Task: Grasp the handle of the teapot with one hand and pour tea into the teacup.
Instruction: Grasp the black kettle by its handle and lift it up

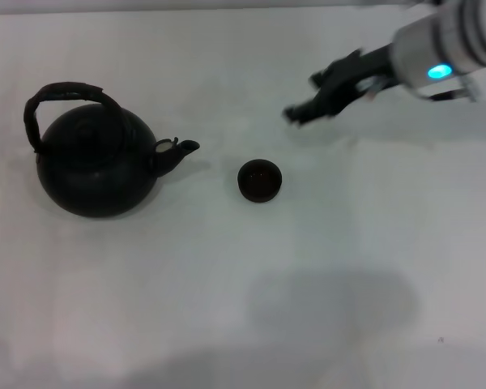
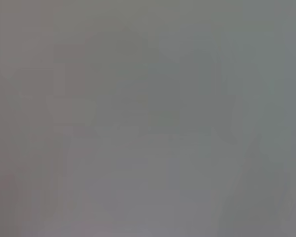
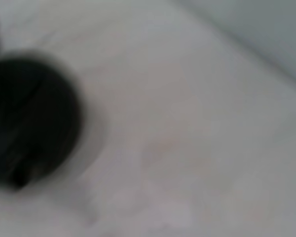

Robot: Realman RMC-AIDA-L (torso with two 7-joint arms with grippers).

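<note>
The black teapot stands on the white table at the left, its spout pointing right toward the teacup. Its dark arched handle curves over the lid, tilted back and to the left. The small dark teacup sits upright mid-table, a short gap right of the spout. My right gripper hangs open and empty above the table, behind and to the right of the teacup, pointing left. The right wrist view shows a dark round shape; I cannot tell if it is teapot or teacup. My left gripper is out of view.
The white table stretches around both objects. The right arm's silver forearm with a lit cyan ring enters from the upper right corner. The left wrist view shows only flat grey.
</note>
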